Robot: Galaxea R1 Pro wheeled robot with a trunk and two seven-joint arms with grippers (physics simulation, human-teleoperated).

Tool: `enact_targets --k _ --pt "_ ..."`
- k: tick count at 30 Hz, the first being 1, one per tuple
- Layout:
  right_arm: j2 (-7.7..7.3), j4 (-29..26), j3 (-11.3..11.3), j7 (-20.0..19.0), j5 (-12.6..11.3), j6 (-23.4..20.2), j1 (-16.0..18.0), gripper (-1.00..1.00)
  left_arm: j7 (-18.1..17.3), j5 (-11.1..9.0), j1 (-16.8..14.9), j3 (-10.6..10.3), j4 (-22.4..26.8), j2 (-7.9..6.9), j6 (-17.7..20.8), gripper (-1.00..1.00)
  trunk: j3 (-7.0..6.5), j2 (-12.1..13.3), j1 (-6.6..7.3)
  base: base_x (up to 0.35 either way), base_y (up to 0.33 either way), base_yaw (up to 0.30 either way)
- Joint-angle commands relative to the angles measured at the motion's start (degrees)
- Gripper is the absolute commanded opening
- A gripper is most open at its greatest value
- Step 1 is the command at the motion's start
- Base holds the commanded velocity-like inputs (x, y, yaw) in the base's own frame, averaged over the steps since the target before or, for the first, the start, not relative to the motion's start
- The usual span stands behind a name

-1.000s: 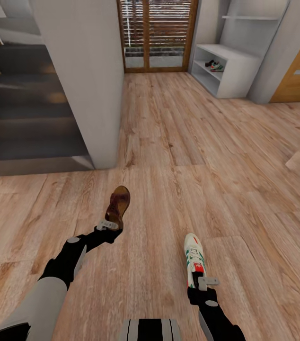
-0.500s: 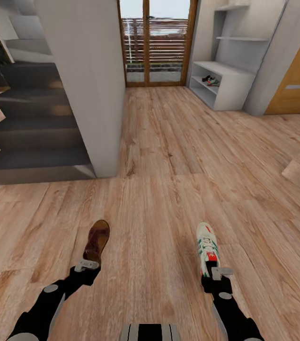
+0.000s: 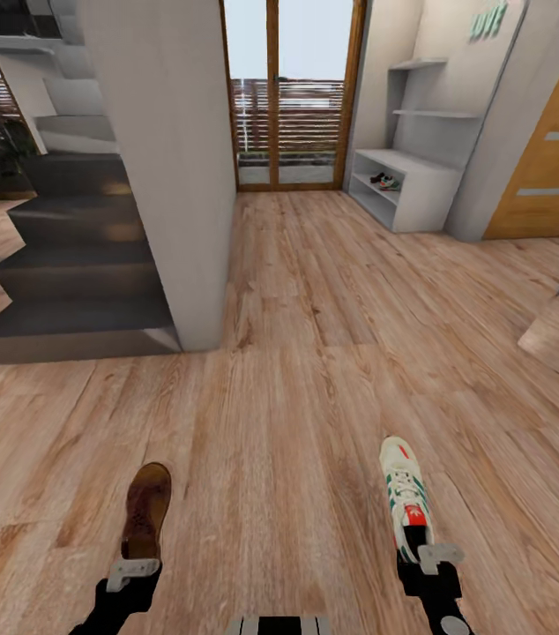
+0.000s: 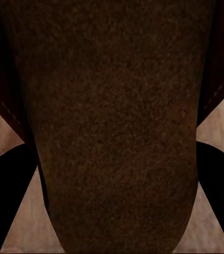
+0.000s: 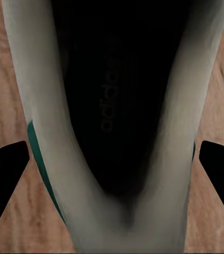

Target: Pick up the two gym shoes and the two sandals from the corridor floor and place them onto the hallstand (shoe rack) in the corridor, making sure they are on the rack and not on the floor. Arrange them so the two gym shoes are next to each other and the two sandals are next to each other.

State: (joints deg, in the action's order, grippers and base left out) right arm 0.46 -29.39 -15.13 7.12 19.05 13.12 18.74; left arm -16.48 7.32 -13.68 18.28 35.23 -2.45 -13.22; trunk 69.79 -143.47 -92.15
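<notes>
Sandal (image 3: pixel 145 510) pinched in your left tool (image 3: pixel 133 571), gym shoe (image 3: pixel 406 498) in your right tool (image 3: pixel 429 558), both above the corridor floor (image 3: pixel 315 353). Hallstand (image 3: pixel 412 190) far ahead already shelves a pair (image 3: pixel 384 182). Remaining: carry, place.

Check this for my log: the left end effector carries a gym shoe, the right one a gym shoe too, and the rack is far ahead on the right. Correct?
One slip: the left end effector carries a brown sandal, as the head view shows. The right end effector does hold a gym shoe, and the rack stands far ahead on the right.
</notes>
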Motion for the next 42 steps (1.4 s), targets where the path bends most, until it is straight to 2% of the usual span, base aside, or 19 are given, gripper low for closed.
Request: enact_targets --k 1,2,5,8,11,18,25,32,40,42 --pt "0.11 2.1 -0.3 0.1 0.5 2.2 -0.1 -1.0 -0.4 0.3 0.3 0.6 -0.4 0.05 -1.2 -1.0 -0.3 0.0 0.04 0.0 0.0 0.0" --pt "0.16 4.0 -0.3 0.1 0.5 4.1 -0.1 -1.0 -0.3 -0.1 1.3 1.7 -1.1 -0.03 -3.3 -1.0 -0.61 0.0 0.07 0.0 0.0 0.0" --pt "0.27 8.2 -0.3 0.1 0.6 9.1 -0.2 -1.0 -0.4 -0.4 2.6 4.1 -1.7 -0.05 -5.2 -1.0 -1.54 0.1 0.14 0.0 0.0 0.0" --pt "0.31 10.7 -0.3 0.2 0.7 12.4 -0.3 -1.0 -0.5 -0.4 3.2 5.4 -1.9 -0.02 -5.8 -1.0 -2.47 0.1 0.22 0.0 0.0 0.0" --pt "0.26 11.8 -0.3 0.2 0.8 13.7 -0.3 -1.0 -0.5 -0.4 3.4 5.9 -2.3 -0.11 -6.0 -1.0 -3.4 0.1 0.3 0.0 0.0 0.0" --pt "0.23 12.4 -0.3 0.3 0.6 14.3 -0.3 -1.0 -0.5 -0.5 3.5 6.2 -3.1 -0.12 -6.3 -1.0 -5.58 0.2 0.48 0.0 0.0 0.0" --pt "0.22 13.4 -0.3 0.3 0.6 14.3 -0.3 -1.0 -0.4 -0.6 3.6 6.3 -2.9 -0.32 -6.5 -1.0 -7.46 3.0 2.01 0.0 0.0 0.0" --pt "0.16 13.5 -0.3 0.3 0.5 14.3 -0.3 -1.0 -0.6 -0.1 3.6 6.2 -3.2 -0.36 -11.6 -1.0 -9.34 5.8 3.55 0.0 0.0 0.0" --pt "0.17 13.6 -0.3 0.3 0.5 14.3 -0.3 -1.0 -0.9 0.0 3.6 6.0 -3.2 -0.37 -12.8 -1.0 -11.49 9.0 5.3 0.0 0.0 0.0" --pt "0.2 13.6 -0.3 0.3 0.5 14.3 -0.3 -1.0 -1.0 0.1 3.6 6.0 -3.2 -0.33 -12.9 -1.0 -11.67 9.0 5.3 0.0 0.0 0.0"
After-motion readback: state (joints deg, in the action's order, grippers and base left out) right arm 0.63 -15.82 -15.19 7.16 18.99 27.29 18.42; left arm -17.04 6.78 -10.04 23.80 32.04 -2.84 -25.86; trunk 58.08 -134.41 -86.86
